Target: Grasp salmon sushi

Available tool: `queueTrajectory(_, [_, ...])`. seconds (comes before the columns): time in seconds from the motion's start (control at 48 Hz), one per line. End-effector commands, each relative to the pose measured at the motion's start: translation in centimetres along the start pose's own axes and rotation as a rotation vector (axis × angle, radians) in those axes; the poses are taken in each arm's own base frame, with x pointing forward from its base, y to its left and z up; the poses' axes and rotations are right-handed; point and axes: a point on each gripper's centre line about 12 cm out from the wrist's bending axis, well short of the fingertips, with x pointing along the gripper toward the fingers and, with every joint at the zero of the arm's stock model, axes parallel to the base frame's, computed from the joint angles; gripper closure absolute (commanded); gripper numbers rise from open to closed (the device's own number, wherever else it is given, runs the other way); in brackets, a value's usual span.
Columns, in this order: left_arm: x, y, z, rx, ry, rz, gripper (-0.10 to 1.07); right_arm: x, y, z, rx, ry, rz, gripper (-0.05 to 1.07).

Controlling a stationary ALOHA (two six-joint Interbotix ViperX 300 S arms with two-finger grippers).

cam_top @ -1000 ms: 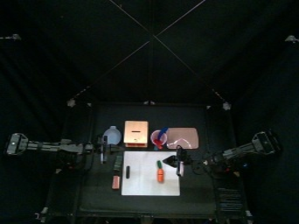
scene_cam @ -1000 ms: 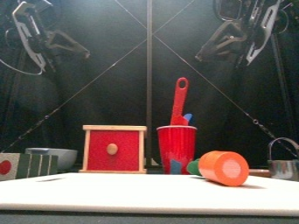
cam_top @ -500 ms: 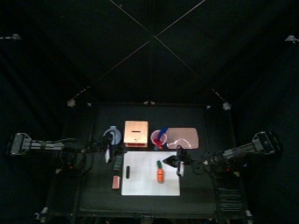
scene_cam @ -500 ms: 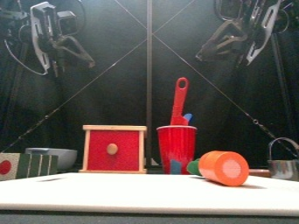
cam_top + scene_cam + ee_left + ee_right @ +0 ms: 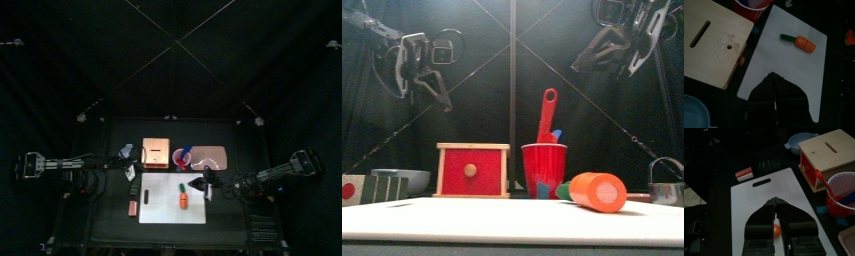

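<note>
Sushi (image 5: 134, 207) lies on the bare black table just off the left edge of the white mat (image 5: 170, 215), long axis running toward the table's front edge, on my left arm's side. Left claw (image 5: 774, 95) is shut and empty, hanging beside the mat's far-left corner; I judge it the nearer one, needing to open and shift toward the sushi. Right claw (image 5: 775, 210) hovers over the mat, jaws nearly together, holding nothing.
</note>
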Motion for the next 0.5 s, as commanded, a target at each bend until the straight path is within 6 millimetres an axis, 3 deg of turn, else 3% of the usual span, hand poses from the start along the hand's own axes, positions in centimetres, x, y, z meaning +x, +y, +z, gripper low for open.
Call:
queueTrajectory(0.0, [-1.0,1.1,1.4,-0.052,0.040,0.050,0.86,-0.3,0.1,0.5,0.006,-0.018,0.009,0.61])
queueTrajectory(0.208, [-1.9,2.5,1.1,-0.154,0.134,0.227,0.86,-0.3,-0.1,0.2,0.022,-0.006,0.000,0.61])
queueTrajectory(0.479, [-1.4,-0.3,-0.8,-0.312,0.101,0.325,0.86,-0.3,-0.4,-0.4,0.027,0.008,-0.009,0.61])
